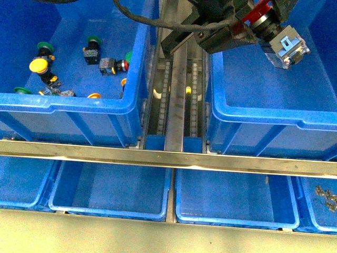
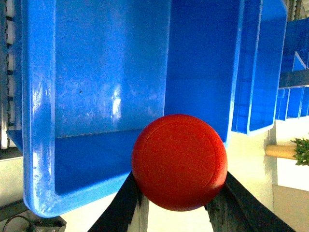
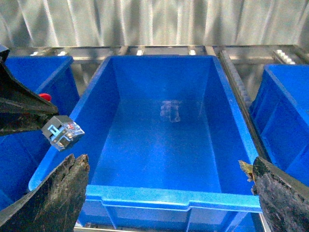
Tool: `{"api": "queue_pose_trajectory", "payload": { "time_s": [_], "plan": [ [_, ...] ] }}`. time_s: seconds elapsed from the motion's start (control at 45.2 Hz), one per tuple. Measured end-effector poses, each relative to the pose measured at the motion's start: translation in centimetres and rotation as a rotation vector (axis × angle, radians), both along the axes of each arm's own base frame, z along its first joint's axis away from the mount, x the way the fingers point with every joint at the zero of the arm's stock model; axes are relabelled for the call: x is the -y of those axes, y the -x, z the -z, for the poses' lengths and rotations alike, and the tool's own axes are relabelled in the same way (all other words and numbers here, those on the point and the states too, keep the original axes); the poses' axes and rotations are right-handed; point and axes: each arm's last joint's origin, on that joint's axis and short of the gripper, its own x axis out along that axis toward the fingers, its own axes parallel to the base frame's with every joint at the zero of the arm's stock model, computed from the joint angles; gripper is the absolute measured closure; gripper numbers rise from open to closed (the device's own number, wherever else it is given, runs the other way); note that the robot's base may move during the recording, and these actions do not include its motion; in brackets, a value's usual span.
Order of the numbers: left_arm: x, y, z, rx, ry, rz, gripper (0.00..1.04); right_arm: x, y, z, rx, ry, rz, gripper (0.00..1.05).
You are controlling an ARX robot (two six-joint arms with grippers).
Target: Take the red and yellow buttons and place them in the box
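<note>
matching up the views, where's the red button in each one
front: red button top right, in the left gripper, above the box.
left wrist: its red cap close up between the fingers, box behind.
right wrist: its clear body by the box's side wall.
shared landmark: the box.

The box is seen centre frame, deep, its floor glossy. The right gripper is held wide apart, fingers at both lower corners. The red button is noted mid-left.
</note>
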Motion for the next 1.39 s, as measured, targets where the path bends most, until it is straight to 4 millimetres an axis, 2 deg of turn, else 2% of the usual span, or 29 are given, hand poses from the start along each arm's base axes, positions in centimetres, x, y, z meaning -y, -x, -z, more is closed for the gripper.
{"api": "queue_pose_trajectory", "payload": {
  "time_s": [0.155,0.265,0.376,0.531,0.619,0.862,1.039,1.393],
  "plan": [
    [0.3,-1.0,-0.1,0.003,-0.04,-0.021,0.8,0.0,0.0,0.0,-0.003,0.0,-0.002,0.06],
    [0.3,-1.8,-0.9,0.03,-0.037,-0.038,0.8,-0.8,-0.6,0.7,-0.314,0.033,-0.136,0.06],
    [0.4,-2.3,-1.7,0.048,-0.035,-0.047,0.8,-2.2,-1.7,1.3,-0.385,0.088,-0.25,0.06],
    [0.5,-2.8,-1.9,0.056,-0.038,-0.061,0.8,-4.3,-3.3,1.0,-0.33,0.167,-0.401,0.06],
    [0.5,-2.9,-1.9,0.057,-0.041,-0.067,0.8,-4.9,-4.4,0.8,-0.29,0.193,-0.428,0.06],
    [1.3,-2.4,-1.5,0.044,-0.059,-0.055,0.8,-7.4,-9.0,1.0,-0.184,0.291,-0.485,0.06],
    [2.2,-1.6,-1.6,0.042,-0.055,-0.03,0.8,-7.1,-11.4,1.4,-0.155,0.338,-0.413,0.06],
    [2.9,-1.2,-1.8,0.044,-0.052,-0.014,0.8,-7.1,-14.3,1.6,-0.103,0.419,-0.363,0.06]
  ]
}}
